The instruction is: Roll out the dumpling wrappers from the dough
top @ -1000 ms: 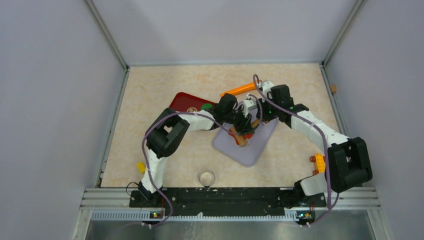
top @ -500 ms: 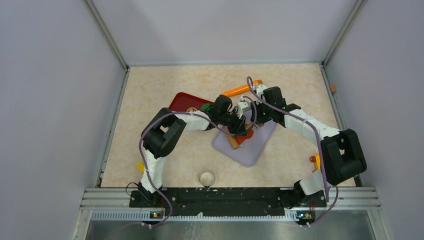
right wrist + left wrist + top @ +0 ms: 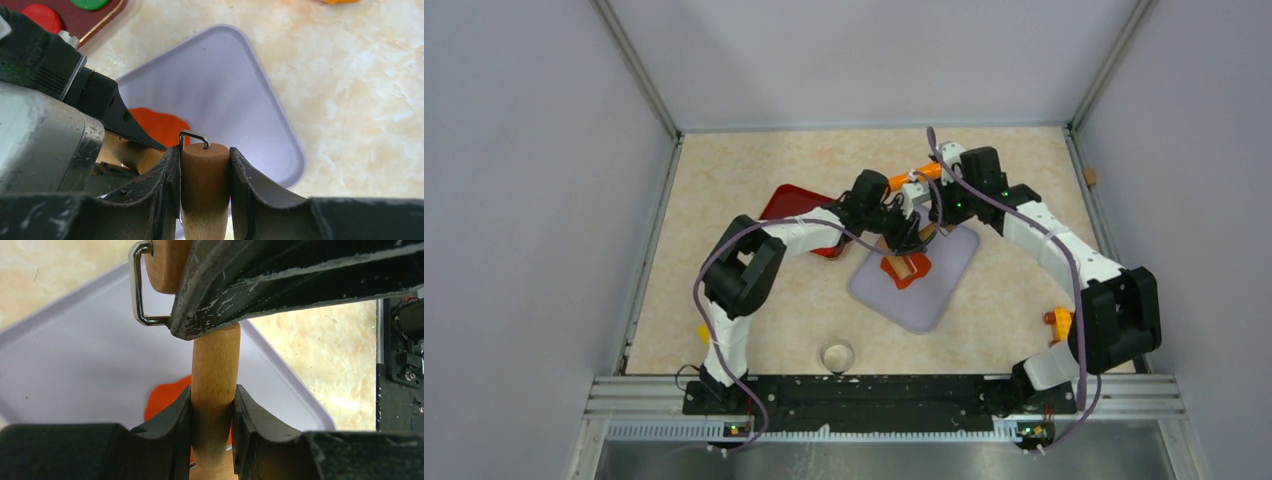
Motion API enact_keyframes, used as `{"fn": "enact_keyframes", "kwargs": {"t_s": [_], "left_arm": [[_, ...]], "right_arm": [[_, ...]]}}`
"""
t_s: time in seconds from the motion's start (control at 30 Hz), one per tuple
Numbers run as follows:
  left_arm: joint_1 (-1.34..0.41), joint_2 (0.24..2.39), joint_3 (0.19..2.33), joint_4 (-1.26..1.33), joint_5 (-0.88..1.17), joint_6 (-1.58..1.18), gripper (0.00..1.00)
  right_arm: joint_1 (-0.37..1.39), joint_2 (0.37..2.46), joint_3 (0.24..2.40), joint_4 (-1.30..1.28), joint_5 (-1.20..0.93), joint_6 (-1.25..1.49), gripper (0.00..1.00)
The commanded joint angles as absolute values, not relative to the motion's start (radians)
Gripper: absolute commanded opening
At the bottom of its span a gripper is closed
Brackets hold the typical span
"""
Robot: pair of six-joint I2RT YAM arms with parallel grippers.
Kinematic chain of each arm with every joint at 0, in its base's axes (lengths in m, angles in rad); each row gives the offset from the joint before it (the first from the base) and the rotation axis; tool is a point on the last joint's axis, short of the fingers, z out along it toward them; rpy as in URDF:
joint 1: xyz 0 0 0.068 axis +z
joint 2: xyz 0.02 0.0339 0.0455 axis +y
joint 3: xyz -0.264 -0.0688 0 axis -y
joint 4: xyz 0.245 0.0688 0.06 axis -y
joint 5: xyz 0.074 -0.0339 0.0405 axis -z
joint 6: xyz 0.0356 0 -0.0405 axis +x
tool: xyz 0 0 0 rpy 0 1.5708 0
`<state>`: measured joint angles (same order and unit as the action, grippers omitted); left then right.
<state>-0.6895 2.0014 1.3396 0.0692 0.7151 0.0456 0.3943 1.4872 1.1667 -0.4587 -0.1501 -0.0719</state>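
An orange-red dough patch [image 3: 902,270], pressed flat with an uneven edge, lies on the lavender board [image 3: 944,290]. Both grippers hold one small wooden roller. My left gripper [image 3: 906,238] is shut on its wooden handle [image 3: 215,360], with the dough [image 3: 162,397] just beyond the fingers. My right gripper [image 3: 931,222] is shut on the roller's drum end [image 3: 205,175], which carries a metal wire bracket [image 3: 194,135]. The dough [image 3: 157,125] shows beside the left gripper's body. A tan part of the roller [image 3: 913,265] is held above the dough.
A dark red tray [image 3: 789,203] at the left holds a red disc [image 3: 44,16] and a green disc [image 3: 90,4]. An orange stick [image 3: 912,176] lies behind the grippers. A glass [image 3: 837,356] stands near the front edge. Small yellow [image 3: 706,334] and orange [image 3: 1057,320] pieces sit near the arm bases.
Both grippers have moved together with the roller toward the far side of the board. More of the flattened dough now shows in front of them.
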Motion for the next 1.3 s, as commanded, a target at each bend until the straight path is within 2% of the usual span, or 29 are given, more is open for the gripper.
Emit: {"fn": "enact_keyframes", "kwargs": {"t_s": [0.0, 0.53, 0.93, 1.27], "left_arm": [[-0.701, 2.060, 1.447, 0.142, 0.601, 0.003, 0.00], [-0.769, 2.262, 1.466, 0.338, 0.590, -0.067, 0.00], [-0.799, 2.397, 1.649, 0.353, 0.599, -0.116, 0.00], [-0.811, 2.494, 1.894, 0.285, 0.604, -0.207, 0.00]], "right_arm": [[0.409, 1.438, 1.134, -0.582, -0.221, -0.114, 0.00], [0.391, 1.392, 0.968, -0.530, -0.100, -0.145, 0.00], [0.340, 1.390, 0.975, -0.537, -0.095, -0.147, 0.00], [0.272, 1.365, 0.998, -0.557, -0.089, -0.144, 0.00]]}}
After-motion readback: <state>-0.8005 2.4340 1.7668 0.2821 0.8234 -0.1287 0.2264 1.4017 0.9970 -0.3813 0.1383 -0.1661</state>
